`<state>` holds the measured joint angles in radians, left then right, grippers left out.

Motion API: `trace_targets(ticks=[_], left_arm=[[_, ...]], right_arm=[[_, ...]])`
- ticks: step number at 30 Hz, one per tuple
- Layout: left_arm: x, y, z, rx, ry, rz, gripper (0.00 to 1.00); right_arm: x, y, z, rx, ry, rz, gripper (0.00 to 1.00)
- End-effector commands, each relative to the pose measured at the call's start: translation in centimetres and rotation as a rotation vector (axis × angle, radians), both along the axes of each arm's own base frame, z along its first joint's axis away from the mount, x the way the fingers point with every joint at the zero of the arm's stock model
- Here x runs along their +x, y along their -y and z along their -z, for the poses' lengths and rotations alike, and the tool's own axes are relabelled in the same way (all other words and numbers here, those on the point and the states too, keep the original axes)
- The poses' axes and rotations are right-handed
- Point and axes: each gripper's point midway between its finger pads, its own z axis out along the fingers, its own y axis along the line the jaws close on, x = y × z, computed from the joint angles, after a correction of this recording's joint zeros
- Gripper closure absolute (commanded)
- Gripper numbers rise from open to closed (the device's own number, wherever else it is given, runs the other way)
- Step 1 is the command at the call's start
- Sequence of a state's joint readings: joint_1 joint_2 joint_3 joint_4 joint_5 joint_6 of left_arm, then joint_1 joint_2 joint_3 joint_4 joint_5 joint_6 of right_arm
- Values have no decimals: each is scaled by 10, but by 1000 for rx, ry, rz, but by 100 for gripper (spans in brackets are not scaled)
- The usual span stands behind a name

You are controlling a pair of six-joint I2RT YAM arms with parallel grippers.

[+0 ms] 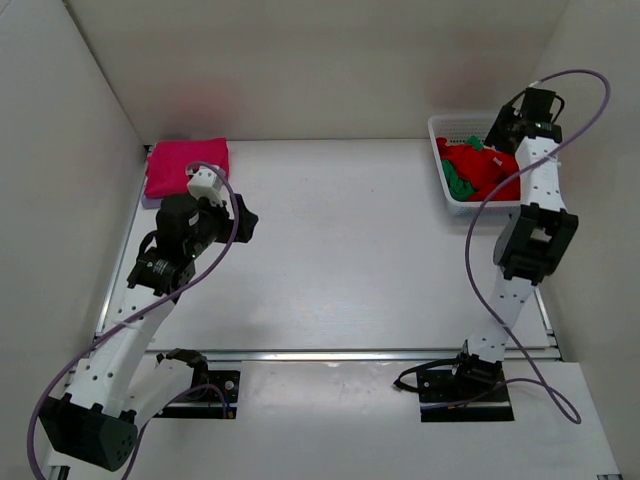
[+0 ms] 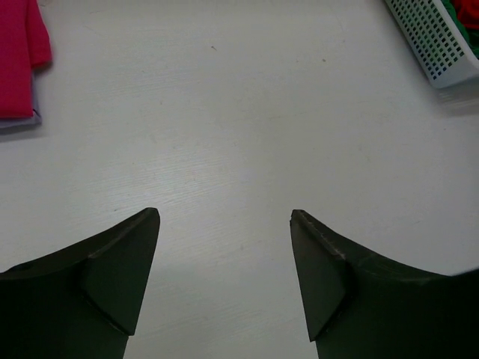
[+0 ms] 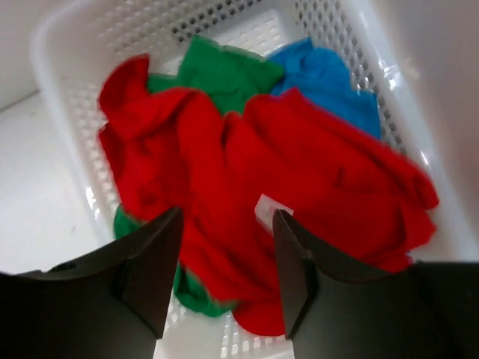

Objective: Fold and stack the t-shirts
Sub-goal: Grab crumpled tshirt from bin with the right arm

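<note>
A folded magenta-pink t-shirt (image 1: 185, 165) lies at the table's far left corner; its edge shows in the left wrist view (image 2: 19, 60). A crumpled red t-shirt (image 3: 299, 172) lies on top in the white mesh basket (image 1: 445, 135), with a green t-shirt (image 3: 221, 71) and a blue t-shirt (image 3: 333, 90) under it. My right gripper (image 3: 228, 217) is open just above the red shirt, holding nothing. My left gripper (image 2: 224, 217) is open and empty over bare table, right of the pink shirt.
The basket (image 3: 67, 45) stands at the far right against the white side wall, and its corner shows in the left wrist view (image 2: 438, 45). White walls close the table on the left, back and right.
</note>
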<state>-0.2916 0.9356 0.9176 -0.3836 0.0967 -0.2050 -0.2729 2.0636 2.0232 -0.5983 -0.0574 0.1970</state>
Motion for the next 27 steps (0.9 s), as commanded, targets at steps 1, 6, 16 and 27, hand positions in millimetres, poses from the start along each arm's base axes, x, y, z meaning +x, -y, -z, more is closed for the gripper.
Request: trace_targets(ticks=[1,6,16,27], left_arm=[[-3,3,-13,0,38,25,17],[-8,11,-13,9,38,60,13],[-17,12,7,19,9,75,9],[-19,7,16,11,-9,63,16]], right_arm=[[20,18,-8,-122,-63,109,51],[19,32,29,-138,-137,179,38],[3,41,67,-150,-262,124,48],[3,19,-17,-166,-97,52,100]])
